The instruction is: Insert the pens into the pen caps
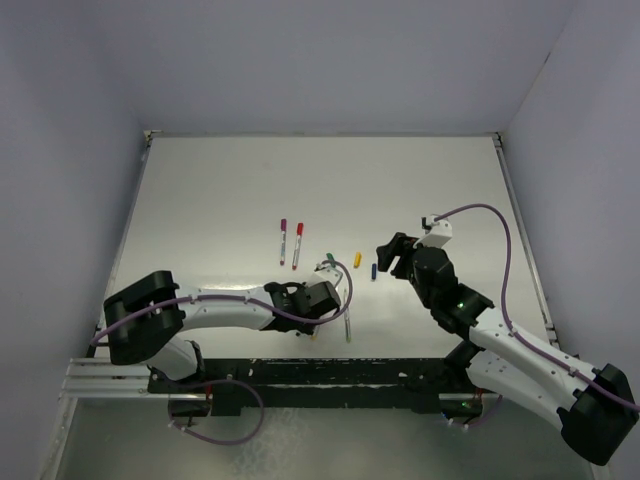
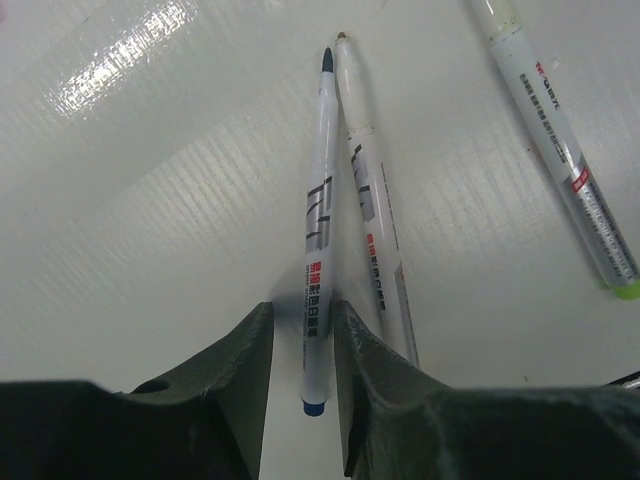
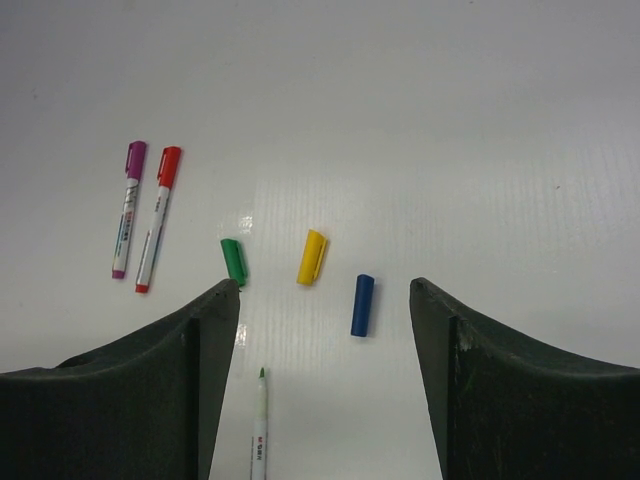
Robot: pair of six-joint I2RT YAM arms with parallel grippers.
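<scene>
I am closing my left gripper (image 2: 300, 345) narrowly around the tail of the blue-tipped pen (image 2: 320, 240), not yet squeezing it as it lies beside its neighbour pen (image 2: 372, 210), while my right gripper (image 3: 325, 330) is hanging wide open and empty over the blue cap (image 3: 362, 304).

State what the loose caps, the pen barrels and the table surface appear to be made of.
Loose caps (green cap, yellow cap, blue cap): probably moulded plastic, with solid colour and a slight sheen.
Pen barrels, such as the blue-tipped pen at the left end effector: likely smooth white plastic with printed labels.
Table surface: glossy white with fine parallel ribs, perhaps corrugated plastic sheet; uncertain.
</scene>
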